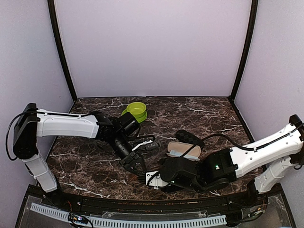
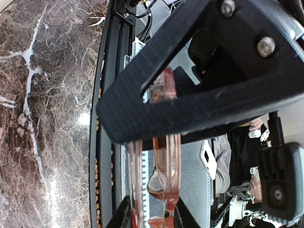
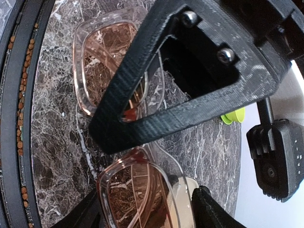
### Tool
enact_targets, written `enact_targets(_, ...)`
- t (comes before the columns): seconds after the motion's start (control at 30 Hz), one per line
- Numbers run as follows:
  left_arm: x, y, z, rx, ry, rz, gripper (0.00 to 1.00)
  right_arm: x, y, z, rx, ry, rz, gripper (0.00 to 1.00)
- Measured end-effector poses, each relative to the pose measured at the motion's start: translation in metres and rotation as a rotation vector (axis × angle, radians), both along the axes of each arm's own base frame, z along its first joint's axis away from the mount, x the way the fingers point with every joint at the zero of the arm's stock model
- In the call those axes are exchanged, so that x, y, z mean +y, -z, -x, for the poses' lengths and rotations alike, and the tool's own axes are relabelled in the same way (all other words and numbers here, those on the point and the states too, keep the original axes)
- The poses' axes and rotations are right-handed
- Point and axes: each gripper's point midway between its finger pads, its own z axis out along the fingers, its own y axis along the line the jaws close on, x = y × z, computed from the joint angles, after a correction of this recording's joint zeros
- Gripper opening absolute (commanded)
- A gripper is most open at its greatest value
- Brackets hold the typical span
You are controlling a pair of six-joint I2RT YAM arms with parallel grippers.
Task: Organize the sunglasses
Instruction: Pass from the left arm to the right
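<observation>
The left jaws are almost closed, and they pinch the sunglasses [image 2: 166,180] by the rim. In the left wrist view we see the pink see-through frame from its thin side, stuck between the two black tips. The right jaws stand wider. In the right wrist view one black finger [image 3: 211,209] sits on each side of one reddish lens. They are very close to the rim, but we cannot tell if they squeeze it or only sit beside it. The other lens shows higher up in that view, partly hidden behind a black part of the arm's end. So the sunglasses are between the two jaws, over the dark marble bench [image 1: 213,118], near its front edge and about in the middle. The pair hangs above the bench and does not touch it. In the top view the pair is too small and too hidden to make out. The left arm [image 1: 66,124] reaches in from the left and the right arm [image 1: 266,149] reaches in from the right, and their ends almost meet. Just behind the right arm's end lies a brown and beige case [image 1: 182,150], and a black case [image 1: 190,138] lies just behind that one. A green bowl [image 1: 137,110] sits farther back, near the left arm.
</observation>
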Motion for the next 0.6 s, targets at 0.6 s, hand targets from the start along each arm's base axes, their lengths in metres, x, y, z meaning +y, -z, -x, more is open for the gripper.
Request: enact_targets(0.6,-0.0018,0.0015,-0.0022,0.005,-0.003,0.001,0.37,-0.0028,0.0015,0.0014,-0.035,-0.007,0.031,0.43)
